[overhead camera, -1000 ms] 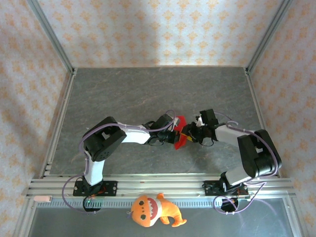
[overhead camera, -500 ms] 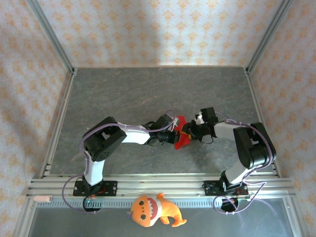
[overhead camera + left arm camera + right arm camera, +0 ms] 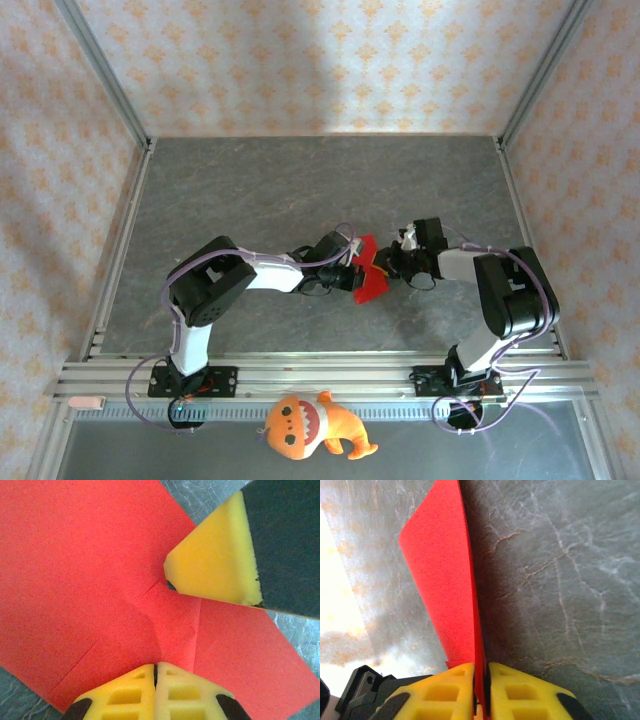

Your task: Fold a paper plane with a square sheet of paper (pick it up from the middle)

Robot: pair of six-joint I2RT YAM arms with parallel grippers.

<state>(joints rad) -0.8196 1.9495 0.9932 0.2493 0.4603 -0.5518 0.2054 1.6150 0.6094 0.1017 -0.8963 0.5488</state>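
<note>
Item: square sheet of paper [image 3: 368, 272], red, creased, mid-desk [image 3: 300, 180] between both arms, seemingly lifted. Left tool [image 3: 155, 677]: pressed together on one edge. Right tool [image 3: 481, 677]: lately spread, now pinching the opposite fold. Meaning: two-handed hold secured for the next crease

The left end effector [image 3: 355, 269] and right end effector [image 3: 384, 265] seemingly pinch the red paper [image 3: 370, 288] mid-table.
</note>
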